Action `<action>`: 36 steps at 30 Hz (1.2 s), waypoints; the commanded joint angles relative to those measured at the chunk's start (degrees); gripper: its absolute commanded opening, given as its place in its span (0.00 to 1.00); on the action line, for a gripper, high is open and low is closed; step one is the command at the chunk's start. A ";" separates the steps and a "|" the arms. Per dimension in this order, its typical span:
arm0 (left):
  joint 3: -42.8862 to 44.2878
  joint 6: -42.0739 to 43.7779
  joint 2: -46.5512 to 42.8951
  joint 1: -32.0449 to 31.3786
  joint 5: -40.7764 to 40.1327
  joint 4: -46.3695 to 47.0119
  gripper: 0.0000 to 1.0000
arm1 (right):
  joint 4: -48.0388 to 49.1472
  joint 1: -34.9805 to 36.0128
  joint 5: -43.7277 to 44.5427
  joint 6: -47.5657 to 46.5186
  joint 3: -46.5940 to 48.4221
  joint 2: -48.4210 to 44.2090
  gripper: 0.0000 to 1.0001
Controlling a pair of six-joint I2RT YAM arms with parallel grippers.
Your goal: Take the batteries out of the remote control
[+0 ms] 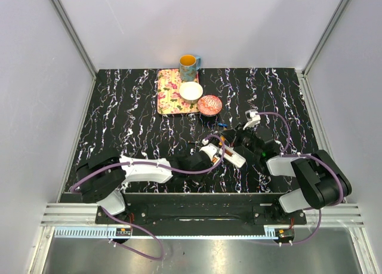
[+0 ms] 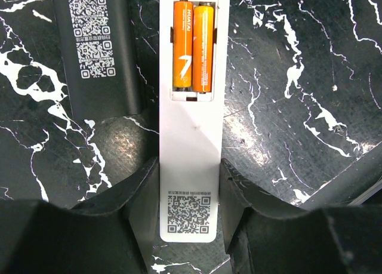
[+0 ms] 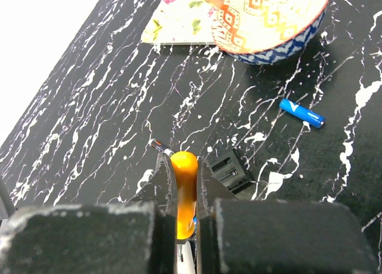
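A white remote control (image 2: 190, 142) lies back side up with its compartment open. Two orange batteries (image 2: 192, 46) sit side by side inside it. My left gripper (image 2: 190, 181) is shut on the remote's near end, one finger on each side. In the top view the remote (image 1: 231, 156) lies between both arms. My right gripper (image 3: 182, 163) is shut on the orange handle of a screwdriver (image 3: 184, 190). A blue battery (image 3: 302, 113) lies loose on the table to the right. A dark battery (image 3: 159, 147) pokes out by my right gripper's fingertips.
A black remote (image 2: 98, 47) lies left of the white one. A black battery compartment (image 3: 230, 170) lies by my right fingers. A patterned bowl (image 1: 209, 104), a white bowl (image 1: 191, 91) on a floral tray (image 1: 168, 95) and a mug (image 1: 188, 63) stand behind.
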 commanded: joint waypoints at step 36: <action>-3.31 0.32 0.50 1.64 -0.12 -7.45 0.00 | 14.51 6.92 -4.56 18.24 -5.82 3.63 0.00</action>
